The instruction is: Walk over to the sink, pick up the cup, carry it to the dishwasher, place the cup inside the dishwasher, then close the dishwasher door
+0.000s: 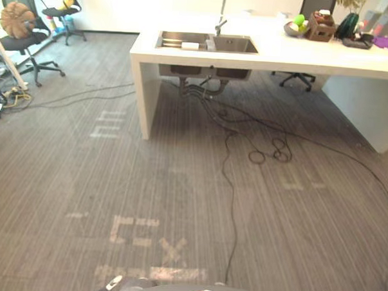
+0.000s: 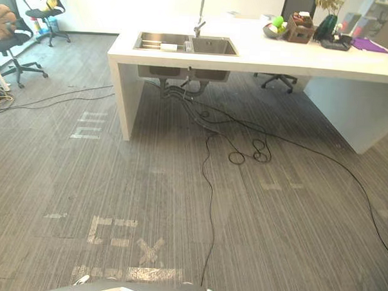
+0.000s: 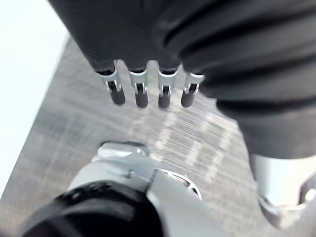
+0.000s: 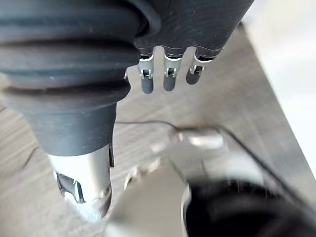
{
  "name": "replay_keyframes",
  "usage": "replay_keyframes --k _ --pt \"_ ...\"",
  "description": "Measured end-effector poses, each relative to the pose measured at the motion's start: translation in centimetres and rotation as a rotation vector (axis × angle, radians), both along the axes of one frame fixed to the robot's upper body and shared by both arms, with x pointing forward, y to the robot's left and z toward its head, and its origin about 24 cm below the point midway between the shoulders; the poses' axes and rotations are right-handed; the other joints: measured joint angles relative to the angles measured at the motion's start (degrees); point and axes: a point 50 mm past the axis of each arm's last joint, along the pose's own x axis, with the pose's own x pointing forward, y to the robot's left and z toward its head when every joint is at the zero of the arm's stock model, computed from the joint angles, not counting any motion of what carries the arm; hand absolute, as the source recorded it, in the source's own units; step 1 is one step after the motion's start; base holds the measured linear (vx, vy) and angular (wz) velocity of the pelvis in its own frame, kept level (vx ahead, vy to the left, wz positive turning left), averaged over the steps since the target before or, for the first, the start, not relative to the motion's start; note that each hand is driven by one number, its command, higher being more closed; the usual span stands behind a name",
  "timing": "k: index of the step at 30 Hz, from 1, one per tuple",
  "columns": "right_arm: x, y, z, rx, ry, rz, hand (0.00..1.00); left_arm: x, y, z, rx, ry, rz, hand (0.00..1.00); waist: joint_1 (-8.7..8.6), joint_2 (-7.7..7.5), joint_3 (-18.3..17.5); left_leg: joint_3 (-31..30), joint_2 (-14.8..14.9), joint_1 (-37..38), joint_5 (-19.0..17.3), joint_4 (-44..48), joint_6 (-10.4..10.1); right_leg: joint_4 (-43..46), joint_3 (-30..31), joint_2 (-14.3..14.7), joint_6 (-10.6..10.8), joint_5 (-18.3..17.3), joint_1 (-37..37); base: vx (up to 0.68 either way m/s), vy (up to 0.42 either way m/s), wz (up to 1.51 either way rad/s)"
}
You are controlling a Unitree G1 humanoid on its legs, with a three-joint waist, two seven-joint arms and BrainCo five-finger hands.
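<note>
Both hands are hanging empty above the carpet (image 1: pixel 179 183), left hand (image 3: pixel 140 93) and right hand (image 4: pixel 168 79), fingers straight and apart. A small white item (image 1: pixel 190 45) is lying in the sink (image 1: pixel 236 44); I cannot tell if it is the cup.

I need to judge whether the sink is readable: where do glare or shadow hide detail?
Left eye view: the counter glares white towards its far edge, yet the sink is readable; shadow darkens the pipes under it. Left wrist view: a washed-out white patch beside the left hand.
</note>
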Motion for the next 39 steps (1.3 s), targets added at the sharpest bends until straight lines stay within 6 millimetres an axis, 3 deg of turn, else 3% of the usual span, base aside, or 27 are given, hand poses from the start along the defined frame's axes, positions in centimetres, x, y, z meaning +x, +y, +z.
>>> replay_keyframes --k 1,2,5,12,17,19,21,25,29,39 --pt "0.4 0.2 0.0 0.039 -0.026 -0.060 0.00 -0.5 -0.5 -0.1 -0.039 0.011 0.073 0.00 -0.15 0.59 -0.17 -0.19 -0.44 0.12 1.46 -2.73 -0.05 -2.78 0.12 0.43 0.02 1.49 0.36 0.03 -0.012 0.08" --pt "0.5 0.2 0.0 0.052 -0.036 -0.070 0.00 -0.6 -0.6 -0.1 -0.051 0.008 0.103 0.00 -0.17 0.15 0.01 -0.11 -0.89 0.38 2.47 -5.36 0.04 -4.83 -0.23 0.67 0.14 2.75 0.41 0.03 -0.012 0.11" --pt "0.9 0.1 0.0 0.059 -0.077 -0.137 0.00 -0.1 -0.9 -0.1 -0.082 -0.028 0.111 0.00 -0.18 0.61 1.84 0.98 -1.09 2.52 5.19 -10.14 -0.59 -7.95 -1.54 1.28 0.46 4.24 1.96 0.02 -0.003 0.12" --pt "1.7 -0.4 0.2 -0.010 -0.129 -0.078 0.00 1.2 -1.4 0.0 -0.169 -0.117 0.157 0.00 -0.30 1.11 2.32 -0.19 -1.19 5.36 7.52 -13.58 -0.58 -10.09 -3.77 2.22 1.21 4.82 4.70 0.08 -0.014 0.12" --pt "6.9 0.1 1.1 -0.045 -0.288 0.033 0.00 3.6 -0.9 0.3 -0.031 -0.166 0.021 0.00 -0.02 1.11 2.98 -0.80 -1.12 5.51 7.82 -13.59 -1.00 -10.56 -5.14 2.44 1.42 4.73 5.79 0.03 -0.007 0.12" --pt "9.4 1.1 1.7 -0.047 -0.359 0.107 0.00 4.9 -0.9 0.5 0.015 -0.202 -0.004 0.00 0.02 1.19 3.05 -0.83 -1.11 5.75 7.88 -13.69 -1.13 -10.55 -5.33 2.43 1.45 4.71 5.94 -0.04 0.008 0.06" --pt "10.6 2.0 2.0 -0.048 -0.387 0.189 0.00 5.9 -0.9 0.7 0.057 -0.226 -0.045 0.00 0.24 0.97 3.20 -1.18 -1.23 6.16 7.86 -13.72 -1.17 -10.54 -5.75 2.32 1.52 4.65 6.48 -0.04 0.027 0.09" --pt "10.7 2.1 2.0 -0.066 -0.375 0.251 0.00 7.2 -1.4 1.0 0.121 -0.254 -0.122 0.00 0.23 0.87 3.33 -1.87 -1.73 5.77 7.84 -13.74 -1.16 -10.59 -6.35 1.93 1.81 4.43 6.46 -0.03 0.046 0.10" --pt "10.4 2.6 1.8 -0.068 -0.346 0.333 0.00 8.0 -1.5 1.2 0.154 -0.270 -0.180 0.00 0.22 -0.19 3.92 -2.08 -2.05 5.71 7.79 -13.75 -1.02 -10.61 -6.39 1.62 1.88 4.42 6.41 0.00 0.048 0.01" --pt "10.2 2.9 1.7 -0.054 -0.335 0.330 0.00 8.2 -1.8 1.2 0.135 -0.266 -0.252 0.00 0.21 -0.46 3.79 -2.13 -2.77 5.41 8.01 -13.76 -0.12 -11.60 -6.28 1.28 2.02 5.31 6.74 0.02 0.033 0.02"
